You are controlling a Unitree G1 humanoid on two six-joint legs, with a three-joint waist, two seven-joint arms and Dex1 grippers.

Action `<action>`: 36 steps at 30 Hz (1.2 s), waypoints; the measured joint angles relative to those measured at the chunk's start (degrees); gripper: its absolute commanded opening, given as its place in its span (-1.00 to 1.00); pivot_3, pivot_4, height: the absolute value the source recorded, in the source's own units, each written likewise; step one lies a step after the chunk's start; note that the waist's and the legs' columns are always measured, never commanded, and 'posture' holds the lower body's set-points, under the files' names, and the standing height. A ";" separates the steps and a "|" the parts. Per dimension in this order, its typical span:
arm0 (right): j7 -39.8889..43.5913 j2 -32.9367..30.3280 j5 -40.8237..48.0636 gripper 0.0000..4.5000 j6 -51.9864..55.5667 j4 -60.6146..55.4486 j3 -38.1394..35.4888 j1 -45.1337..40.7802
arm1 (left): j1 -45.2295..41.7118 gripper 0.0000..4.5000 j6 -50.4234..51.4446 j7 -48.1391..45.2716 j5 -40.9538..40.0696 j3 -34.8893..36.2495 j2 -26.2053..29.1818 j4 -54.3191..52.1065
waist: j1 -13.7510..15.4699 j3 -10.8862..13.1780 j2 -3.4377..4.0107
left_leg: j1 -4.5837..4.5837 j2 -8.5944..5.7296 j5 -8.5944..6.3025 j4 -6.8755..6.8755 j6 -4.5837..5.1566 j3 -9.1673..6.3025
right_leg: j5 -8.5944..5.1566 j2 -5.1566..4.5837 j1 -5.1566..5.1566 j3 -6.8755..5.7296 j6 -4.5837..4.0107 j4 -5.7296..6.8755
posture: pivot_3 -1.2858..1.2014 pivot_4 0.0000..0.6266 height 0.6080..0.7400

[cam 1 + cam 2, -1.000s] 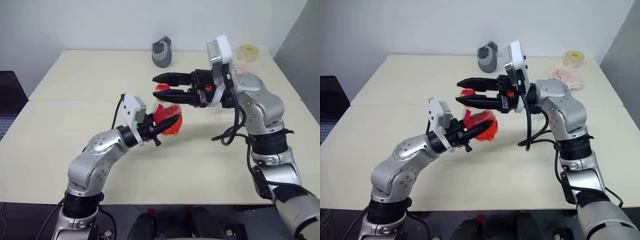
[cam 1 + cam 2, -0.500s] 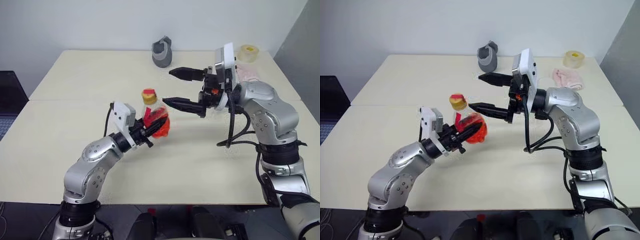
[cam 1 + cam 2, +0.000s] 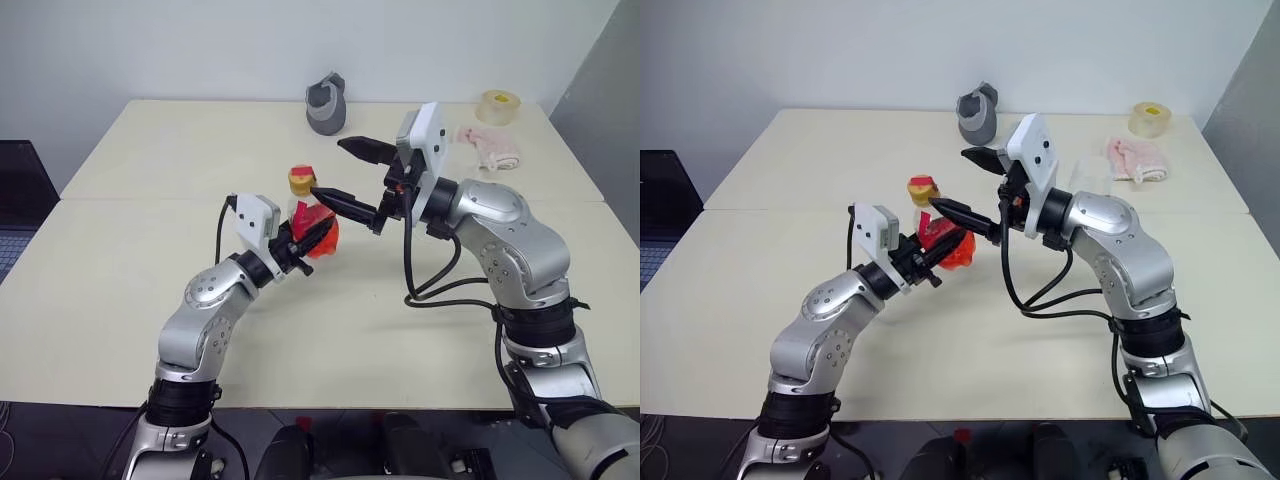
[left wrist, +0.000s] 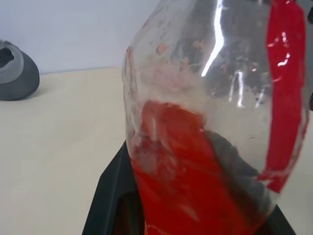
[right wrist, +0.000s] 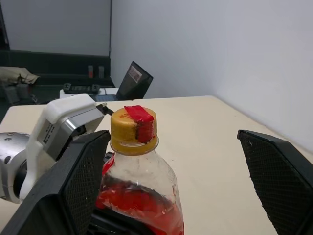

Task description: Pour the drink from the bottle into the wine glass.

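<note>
Left hand point(image 3: 300, 243) clamps the bottle point(image 3: 308, 220); right wrist view shows right hand point(image 5: 176, 181) apart near its cap point(image 5: 133, 126).

On the cream table point(image 3: 150, 300), a grey pouch-like object point(image 3: 325, 103) sits at twelve o'clock, a tape roll point(image 3: 497, 106) and pink cloth point(image 3: 487, 146) near two o'clock.

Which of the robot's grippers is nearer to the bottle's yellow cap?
Right. The right gripper is open beside the yellow cap; the left gripper grips the bottle lower down.
</note>
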 measured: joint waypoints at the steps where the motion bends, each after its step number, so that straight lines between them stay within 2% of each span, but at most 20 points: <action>1: -0.19 0.25 -0.05 1.00 0.00 0.06 0.00 -0.05 | -0.04 -0.46 -0.16 -0.07 0.16 -0.02 -0.03 0.38 | -0.04 0.00 0.00 | 0.00 0.00 0.00 0.00 0.00 0.00 | 0.00 0.00 0.00 0.00 0.00 0.00 | 0.03 -0.52 1.00; 17: -3.58 5.85 -2.46 1.00 -1.45 4.47 1.40 -4.14 | -2.46 -0.46 -0.24 -0.09 1.83 -0.95 -0.77 4.69 | -0.34 0.00 0.00 | 0.00 0.00 0.00 0.00 0.00 -0.02 | 0.00 0.00 -0.01 -0.02 0.00 0.03 | 0.03 -0.52 1.00; 36: -4.02 7.11 -6.82 1.00 -6.16 11.20 3.26 -4.95 | -3.96 -0.46 -0.21 -0.24 2.15 -0.98 -1.54 5.50 | -0.46 0.00 0.00 | 0.00 0.00 0.01 0.00 -0.01 -0.01 | 0.00 0.00 -0.03 -0.01 0.00 0.04 | 0.03 -0.52 1.00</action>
